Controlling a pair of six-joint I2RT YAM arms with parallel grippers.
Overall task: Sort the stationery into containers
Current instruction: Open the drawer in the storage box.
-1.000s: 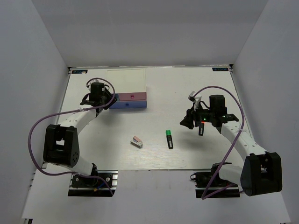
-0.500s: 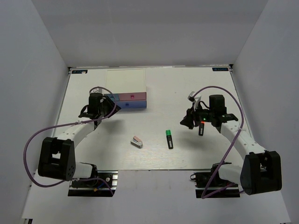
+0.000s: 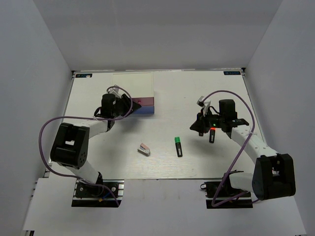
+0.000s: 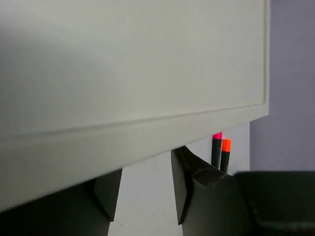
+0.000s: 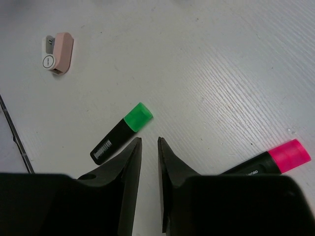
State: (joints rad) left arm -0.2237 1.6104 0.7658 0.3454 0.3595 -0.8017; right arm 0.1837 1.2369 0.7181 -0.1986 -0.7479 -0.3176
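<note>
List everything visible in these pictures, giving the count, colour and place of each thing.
Drawer box: one, white top, pink and blue-lavender fronts, far side, left of centre.
Green-capped highlighter: one, black body, mid-table.
Pink-capped highlighter: one, black body, by the right gripper.
Orange-capped highlighter: one, black body, beside the pink-capped one.
Stapler-like piece: one, pink and white, left of the green-capped highlighter.
Table: one, white.
Left gripper: black, at the box's front, jaws apart.
Right gripper: black, above the table, jaws narrowly apart, empty.
</note>
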